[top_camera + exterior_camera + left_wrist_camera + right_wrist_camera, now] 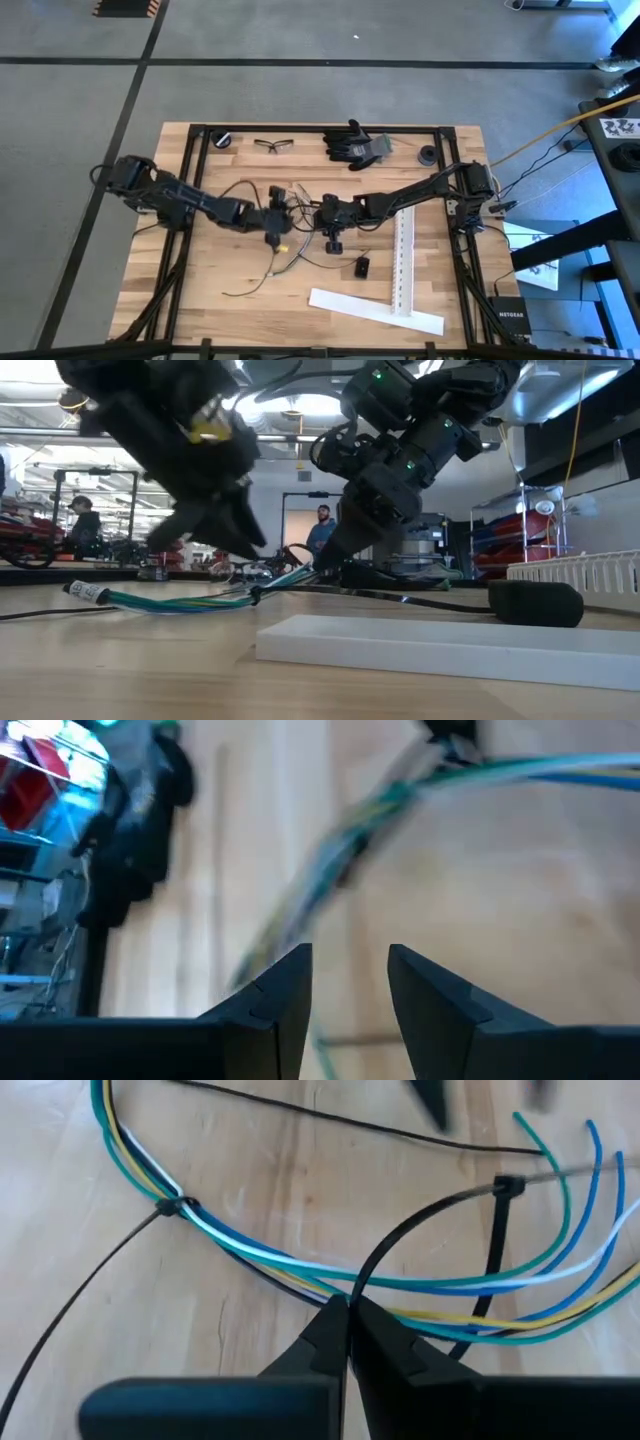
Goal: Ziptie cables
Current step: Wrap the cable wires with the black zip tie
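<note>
The cables point(300, 1270), a limp bundle of blue, white, yellow and green wires, lie on the wooden table; the low view shows them flat on the boards point(180, 600). One black ziptie point(175, 1207) is cinched around the bundle, its tail trailing off. A second ziptie point(500, 1190) loops around the bundle farther along. My right gripper point(347, 1315) is shut on that second ziptie, at mid-table point(331, 238). My left gripper point(350, 970) is open, beside it point(276, 228), fingers just short of the bundle point(330, 870). My right gripper pinches the second ziptie's free tail point(362, 1275) between its two fingertips, just above where the strip crosses the wire bundle. From the fingers the tail arches up in a curve to the ziptie's head point(505, 1185). The bundle stays on the table.
An upright white perforated strip point(405, 255) and a flat white strip point(375, 310) lie toward the near right. A small black block point(361, 266) sits near them. Black gloves point(355, 145), safety glasses point(273, 145) and two round black parts lie along the far edge. People stand beyond the table.
</note>
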Robot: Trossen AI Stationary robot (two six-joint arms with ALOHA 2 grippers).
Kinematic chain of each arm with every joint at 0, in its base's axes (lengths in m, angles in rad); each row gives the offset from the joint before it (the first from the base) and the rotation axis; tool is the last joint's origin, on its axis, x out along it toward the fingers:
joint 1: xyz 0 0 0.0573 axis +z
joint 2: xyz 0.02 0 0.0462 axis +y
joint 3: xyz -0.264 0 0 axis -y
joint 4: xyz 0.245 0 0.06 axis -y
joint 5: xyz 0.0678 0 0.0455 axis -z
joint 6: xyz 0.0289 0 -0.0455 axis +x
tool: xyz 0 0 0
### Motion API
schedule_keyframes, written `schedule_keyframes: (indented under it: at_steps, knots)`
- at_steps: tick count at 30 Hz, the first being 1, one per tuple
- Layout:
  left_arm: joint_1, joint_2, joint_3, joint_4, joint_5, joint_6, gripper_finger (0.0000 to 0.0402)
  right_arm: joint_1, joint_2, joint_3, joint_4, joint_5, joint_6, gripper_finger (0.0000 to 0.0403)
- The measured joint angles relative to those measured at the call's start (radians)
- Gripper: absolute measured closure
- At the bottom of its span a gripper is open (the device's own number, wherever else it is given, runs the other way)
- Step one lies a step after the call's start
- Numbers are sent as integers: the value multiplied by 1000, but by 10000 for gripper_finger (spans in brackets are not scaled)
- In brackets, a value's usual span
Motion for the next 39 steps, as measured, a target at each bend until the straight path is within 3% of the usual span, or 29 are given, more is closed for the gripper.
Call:
schedule_keyframes:
  at_steps: [4,11,19,26,30,35,39]
  knots:
    - [88,0,-8,110,72,116,284,0,0,0,5,0,0,403]
    - [185,42,-9,112,259,287,284,0,0,0,13,0,0,403]
    - [196,87,-9,266,254,325,289,0,0,0,7,0,1,403]
    - [172,85,-8,216,194,338,389,0,0,0,5,1,1,403]
    - [137,84,12,158,127,271,397,0,0,0,7,1,4,403]
    - [80,83,77,-10,123,69,401,1,0,0,18,-4,109,401]
    - [48,83,111,-109,125,-88,401,-1,-15,0,-3,0,131,372]
